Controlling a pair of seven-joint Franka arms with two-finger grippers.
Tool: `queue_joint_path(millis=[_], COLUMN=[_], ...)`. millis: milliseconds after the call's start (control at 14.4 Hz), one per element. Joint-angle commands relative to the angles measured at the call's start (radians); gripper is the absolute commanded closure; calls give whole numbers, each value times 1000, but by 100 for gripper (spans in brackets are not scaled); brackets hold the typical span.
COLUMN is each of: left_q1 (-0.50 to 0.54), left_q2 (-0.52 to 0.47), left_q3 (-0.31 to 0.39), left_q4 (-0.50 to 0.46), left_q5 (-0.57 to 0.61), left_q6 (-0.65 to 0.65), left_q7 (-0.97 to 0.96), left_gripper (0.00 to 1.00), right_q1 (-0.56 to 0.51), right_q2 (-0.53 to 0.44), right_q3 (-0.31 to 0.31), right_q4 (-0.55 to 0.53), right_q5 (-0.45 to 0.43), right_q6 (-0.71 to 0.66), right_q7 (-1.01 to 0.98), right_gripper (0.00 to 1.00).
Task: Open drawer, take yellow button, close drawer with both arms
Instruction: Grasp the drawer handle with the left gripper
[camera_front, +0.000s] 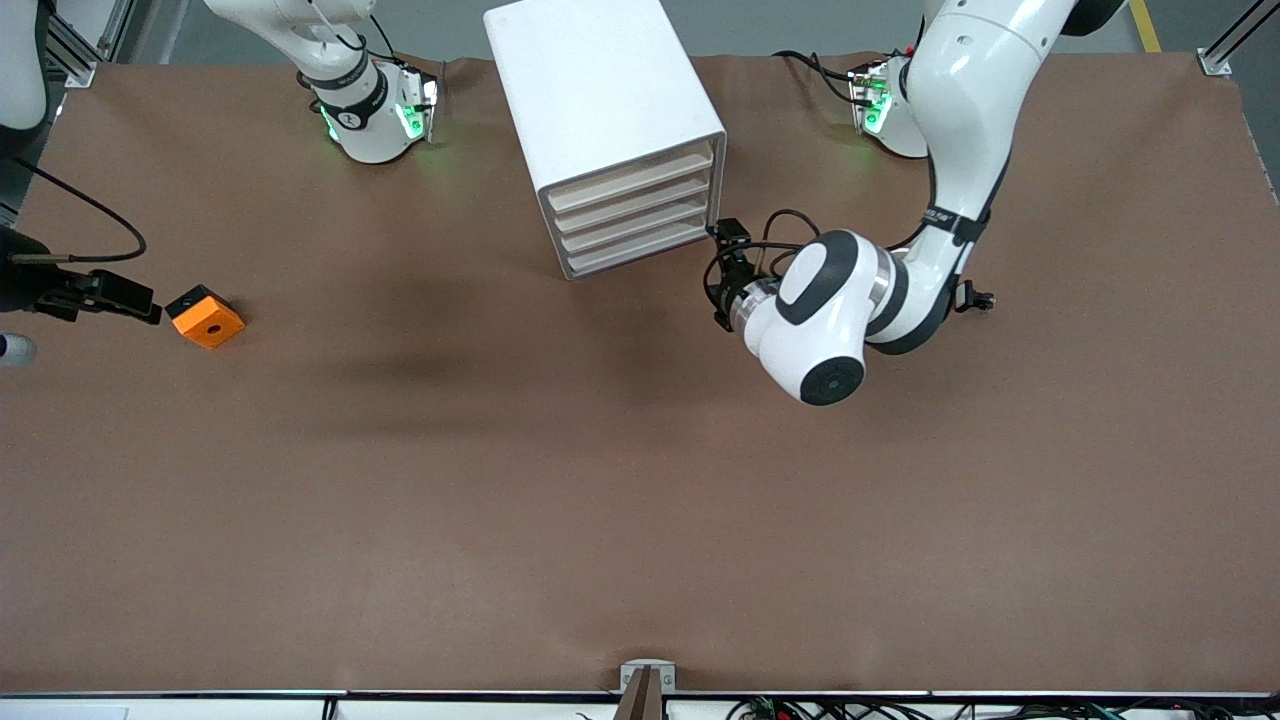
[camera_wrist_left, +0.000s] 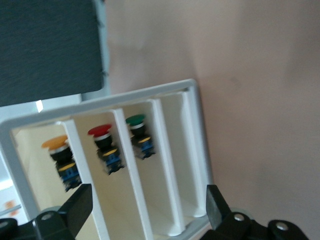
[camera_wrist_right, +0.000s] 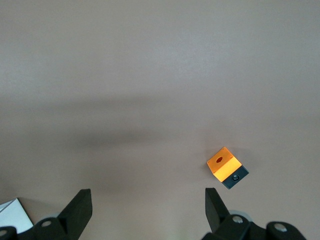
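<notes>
My left tool (camera_front: 722, 262), fingers spread and holding nothing, sits at the front of the white cabinet (camera_front: 604, 110) near the table's (camera_front: 640, 500) base-side edge. All four drawers look shut; top drawer (camera_front: 630, 176) included. Left wrist view shows the orange-capped button (camera_wrist_left: 62, 160) inside. My right tool (camera_wrist_right: 145, 210) is released, over the orange block (camera_front: 205, 316), at the right arm's end of the table.

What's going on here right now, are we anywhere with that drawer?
Not yet. The left claw is open in front of the white box cabinet, holding nothing. The shallow white top drawer looks pushed in. The left wrist view shows the small orange-yellow capped push-button inside. The right claw waits open over the table near the orange square block.
</notes>
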Motion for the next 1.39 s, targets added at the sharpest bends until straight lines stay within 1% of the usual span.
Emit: queue_joint_path(millis=[0, 70, 278, 418, 627, 835, 905, 1044, 1184, 1253, 1323], left_q1=[-23, -40, -81, -106, -106, -121, -133, -141, -155, -164, -167], left_q2=[35, 41, 61, 70, 99, 105, 108, 116, 121, 122, 125], left_q3=[4, 4, 4, 4, 4, 3, 3, 3, 3, 3, 3], left_q4=[18, 18, 18, 16, 16, 16, 18, 16, 16, 16, 16], left_q5=[-94, -123, -144, -186, -272, -282, -295, -328, -329, -329, -329], left_q6=[-32, -31, -35, -52, -66, -67, -70, -80, -93, -95, -95], left_q7=[-44, -64, -101, -109, -123, -135, -144, -158, -179, -186, -193], left_gripper=[0, 0, 0, 0, 2, 2, 9, 11, 14, 19, 30], right_q1=[-8, -8, -7, -4, -7, -5, -5, -7, -8, -10, -8], right_q2=[2, 2, 2, 2, 2, 2, 2, 2, 2, 2, 2], right_q3=[5, 5, 5, 5, 5, 5, 5, 5, 5, 5, 5], right_q4=[27, 27, 27, 29, 27, 27, 27, 27, 27, 27, 27], right_q5=[-7, -5, -15, -16, -8, -10, -10, -13, -10, -10, -10], right_q6=[-10, -11, -14, -14, -17, -16, -16, -17, -17, -17, -17], right_q7=[-1, -1, -4, -4, -1, -1, -1, -1, -1, -1, -1], right_gripper=[0, 0, 0, 0, 0, 0, 0, 0, 0, 0, 0])
